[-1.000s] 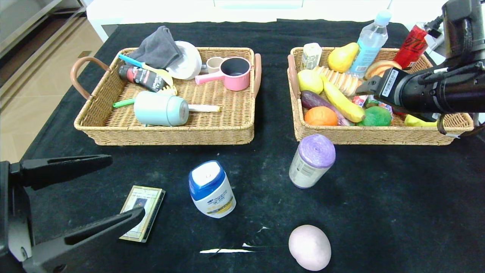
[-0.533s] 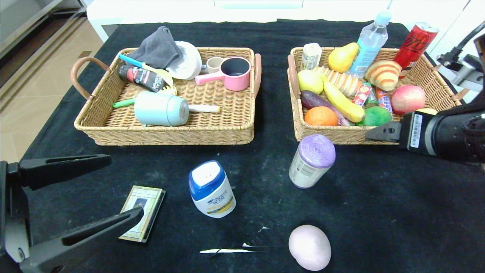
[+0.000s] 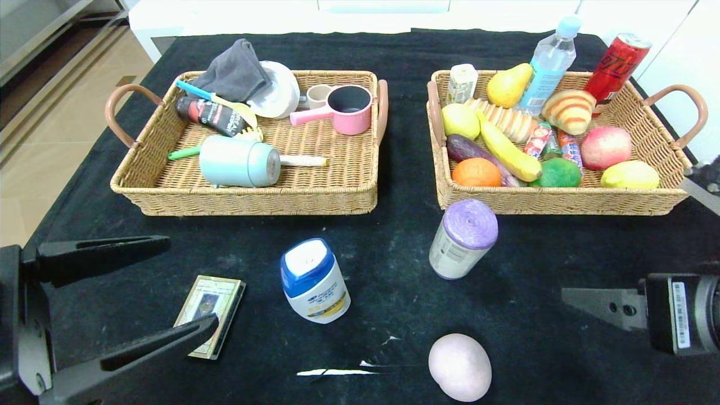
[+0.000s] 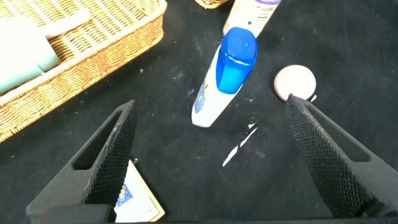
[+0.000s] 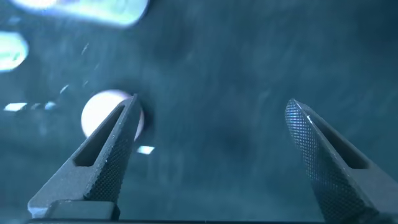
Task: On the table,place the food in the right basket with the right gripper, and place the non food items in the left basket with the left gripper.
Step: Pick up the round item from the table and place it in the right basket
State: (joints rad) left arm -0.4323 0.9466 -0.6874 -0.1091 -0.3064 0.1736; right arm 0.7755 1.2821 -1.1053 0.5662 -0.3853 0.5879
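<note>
Your right gripper [image 3: 597, 305] hangs low over the counter [image 3: 562, 360], jaws apart and empty, just right of the pale egg-shaped food [image 3: 460, 367], probably the last food left for the right basket [image 3: 557, 199]. Left of that egg, your left gripper [image 3: 169, 287] waits spread wide around the card [image 3: 209, 315], with the blue-capped bottle [image 3: 314, 281] between them, both likely meant for the left basket [image 3: 253, 197]
</note>
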